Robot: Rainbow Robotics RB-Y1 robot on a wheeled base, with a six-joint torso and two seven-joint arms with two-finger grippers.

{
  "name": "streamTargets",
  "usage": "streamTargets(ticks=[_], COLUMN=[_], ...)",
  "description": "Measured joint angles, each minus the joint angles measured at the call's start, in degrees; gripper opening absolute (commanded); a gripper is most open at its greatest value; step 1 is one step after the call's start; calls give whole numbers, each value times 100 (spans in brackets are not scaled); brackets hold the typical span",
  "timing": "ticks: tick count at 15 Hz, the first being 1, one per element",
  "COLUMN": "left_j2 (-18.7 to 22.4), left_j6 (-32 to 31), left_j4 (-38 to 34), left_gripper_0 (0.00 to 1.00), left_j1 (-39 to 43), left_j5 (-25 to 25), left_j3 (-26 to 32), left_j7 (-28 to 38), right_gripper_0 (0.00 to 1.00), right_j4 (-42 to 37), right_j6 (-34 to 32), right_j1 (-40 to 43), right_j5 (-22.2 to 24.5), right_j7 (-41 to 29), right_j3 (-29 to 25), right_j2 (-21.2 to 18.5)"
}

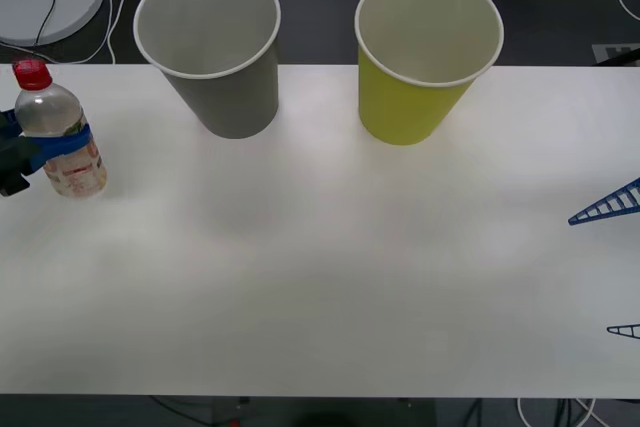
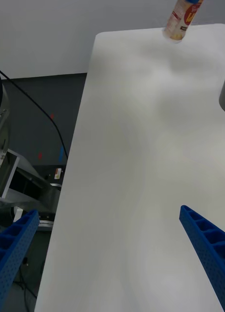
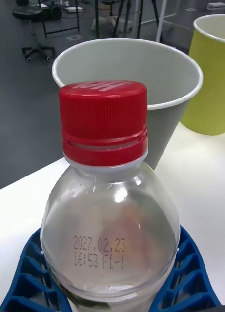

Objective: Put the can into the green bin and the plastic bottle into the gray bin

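Smooth white table (image 1: 330, 277), ribbed-capped clear plastic bottle (image 1: 62, 132)

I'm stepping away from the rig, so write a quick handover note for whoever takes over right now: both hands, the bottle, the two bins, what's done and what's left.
Left hand: shut on the plastic bottle, at the table's left edge; it is lifted off the table.
Right hand: open and idle at the table's right edge, holding nothing.
Gray bin and green bin: upright side by side at the far edge, gray nearer the bottle; what can be seen of their insides holds nothing.
Done: bottle grasped.
Left: drop the bottle into the gray bin. No can is in view.
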Motion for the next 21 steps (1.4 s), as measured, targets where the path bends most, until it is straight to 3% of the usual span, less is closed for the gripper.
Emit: streamTargets(ticks=[3,11,16,21], left_j2=[407,1558,1906,1986], left_j6=[-261,-406,-1413,-2338], left_j4=[-106,-98,240,333], left_gripper_0=[0,0,0,0], left_j1=[33,-44,-730,-1530], left_j5=[-164,-208,-405,-1027], left_j3=[217,243,243,240], left_j7=[507,816,1269,2000], right_gripper_0=[100,100,100,100], right_j4=[0,0,0,0], right_j6=[0,0,0,0], right_j1=[0,0,0,0], right_j5=[0,0,0,0], right_j7=[0,0,0,0], right_j3=[0,0,0,0], right_j2=[0,0,0,0])
